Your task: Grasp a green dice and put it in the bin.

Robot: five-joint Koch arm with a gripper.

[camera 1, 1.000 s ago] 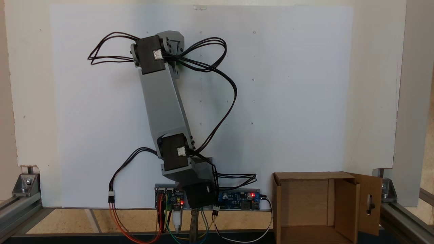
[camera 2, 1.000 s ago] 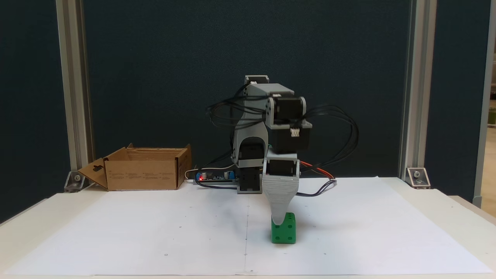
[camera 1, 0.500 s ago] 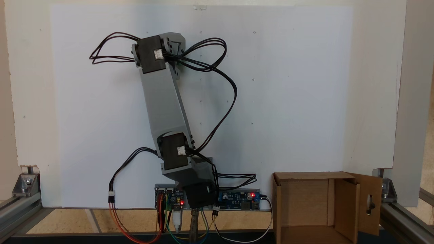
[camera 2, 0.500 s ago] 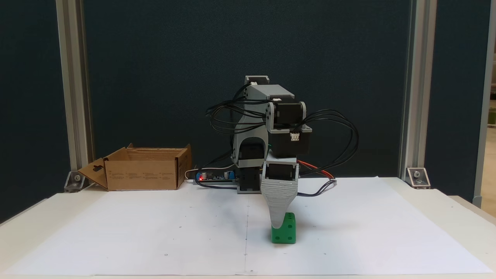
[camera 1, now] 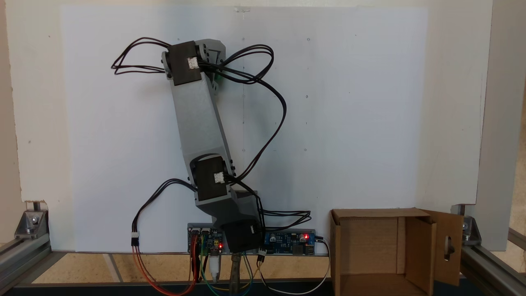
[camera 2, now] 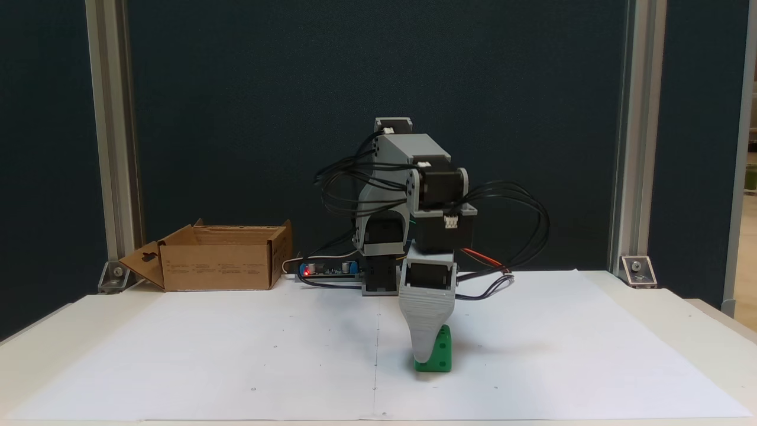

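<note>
1. The green dice [camera 2: 439, 354] sits on the white paper sheet [camera 2: 236, 355], a little to the right of its centre line and towards the front edge of the counter [camera 2: 704, 322] in a fixed view.
2. The tool [camera 2: 426, 355] points straight down and covers the left part of the dice; we see one grey finger [camera 2: 427, 322] in front, so we cannot tell whether the jaws are spread or pressed together.
3. We judge the step in hand to be the descent for the grasp. To do it well we would keep the jaws level on opposite faces, low on the cube, and squeeze before lifting.
4. The box [camera 2: 220, 258] stands at the back left corner of the counter, well apart from the dice. From above its open inside [camera 1: 370, 246] looks empty.
</note>
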